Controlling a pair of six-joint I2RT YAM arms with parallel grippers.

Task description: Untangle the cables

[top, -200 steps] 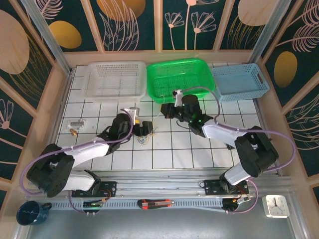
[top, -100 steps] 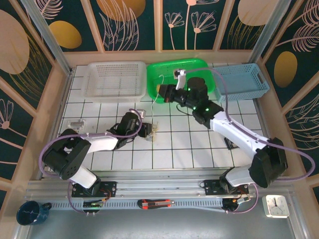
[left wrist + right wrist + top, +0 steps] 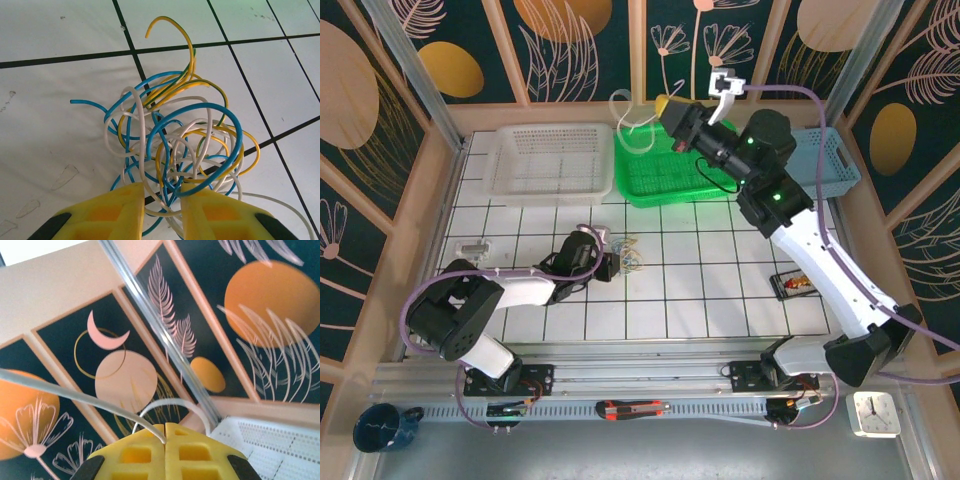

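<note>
While left end effector (image 3: 162, 210) pinches the wiry blue-yellow-white cables (image 3: 175, 140) clump, right end effector (image 3: 165, 432), raised above green basket (image 3: 660, 180), grips one whitish looped strand (image 3: 165, 407).

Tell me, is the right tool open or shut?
Shut: in the right wrist view, the right tool's yellow fingers meet, pinching a whitish cable.
</note>
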